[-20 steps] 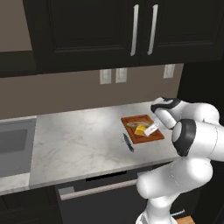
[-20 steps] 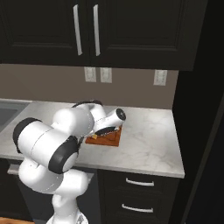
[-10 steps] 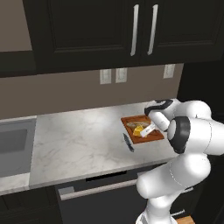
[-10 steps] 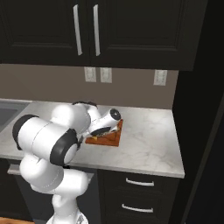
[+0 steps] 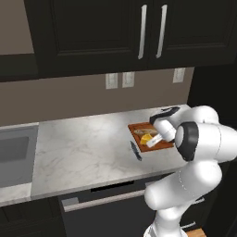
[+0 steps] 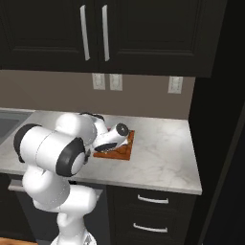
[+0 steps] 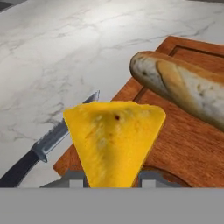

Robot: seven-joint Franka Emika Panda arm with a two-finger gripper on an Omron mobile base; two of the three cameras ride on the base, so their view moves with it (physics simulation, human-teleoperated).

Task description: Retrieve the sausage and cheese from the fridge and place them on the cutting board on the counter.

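Jaws clenched on the cheese (image 7: 114, 142): in the hand view the yellow wedge stands between the two finger tips, its narrow end down in the gripper (image 7: 111, 178) and its broad edge away from the hand. I read that as a firm hold, not a rest.

Landmark: the cutting board (image 7: 183, 144). The cheese hangs over the board's near-left corner, just inside the rim, with the counter (image 7: 57, 57) showing past that edge. I cannot tell whether the wedge touches the wood or sits a little above it. In the left base view the same yellow piece (image 5: 147, 138) shows over the board (image 5: 157, 144), at the side facing the knife (image 5: 135, 151).

On the board's far half lies a tan loaf-like piece (image 7: 183, 89), long axis running diagonally across the wood, one rounded end pointing toward the board's left rim. It is near the cheese but apart from it. The knife (image 7: 41, 146) lies on the marble just beside the board's left edge, blade tip pointing toward the loaf end, handle trailing away from the board.

What the next move turns on, as I judge it: the bare wood lies straight under the wedge and toward the board's middle, between loaf and rim. Nudging inward from the corner before letting go would keep the cheese off the rim and clear of the knife. Risk: release this near the corner and the wedge could tip onto the marble.
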